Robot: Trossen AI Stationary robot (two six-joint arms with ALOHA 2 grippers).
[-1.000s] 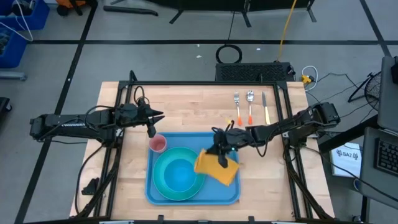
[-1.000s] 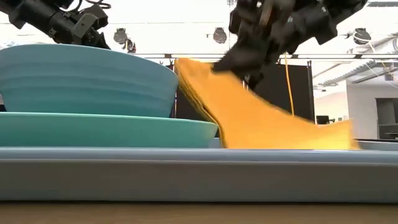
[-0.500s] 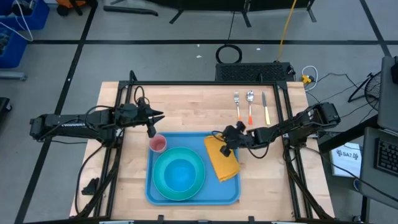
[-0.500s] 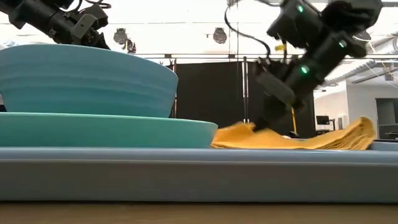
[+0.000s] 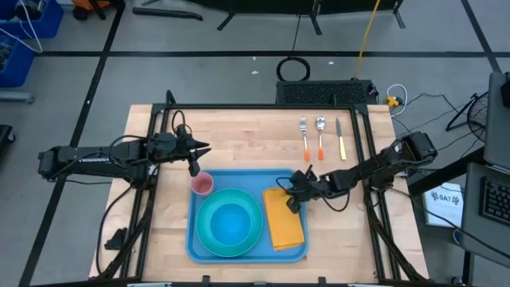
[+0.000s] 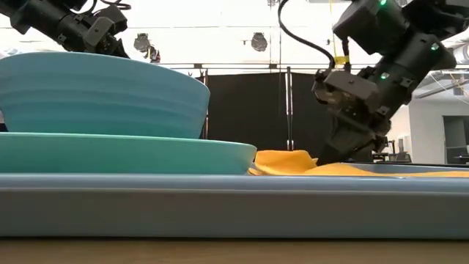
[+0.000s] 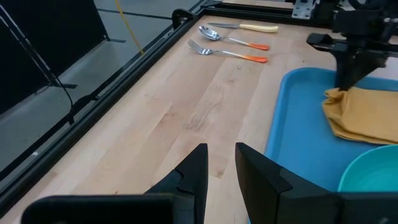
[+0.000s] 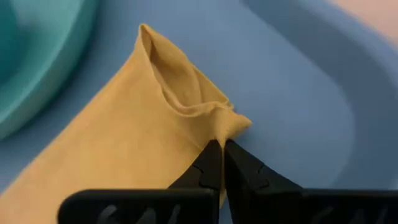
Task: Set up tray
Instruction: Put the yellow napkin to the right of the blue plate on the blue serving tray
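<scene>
Since a second ago the yellow-orange napkin (image 5: 285, 219) has gone from hanging lifted and tilted to lying flat on the right side of the tray (image 5: 239, 179), and the right pincer (image 5: 292, 198) has come down to the napkin's far corner, its fingers pressed together on a pinch of the cloth. The blue tray sits at the near edge of the wooden table (image 5: 239, 135), centred between the side rails, leaving bare wood along the far half and a strip by the left edge. Near the far right corner a fork (image 5: 304, 136), spoon (image 5: 320, 133) and knife (image 5: 340, 137) lie side by side, apart from the tray. Inside the tray, a turquoise bowl (image 5: 230, 222) rests on a round plate (image 5: 202, 231) beside the napkin, with a pink cup (image 5: 202, 185) in the far left corner. Above that cup hovers the left pincer (image 5: 194, 167), fingers slightly apart and holding nothing.
</scene>
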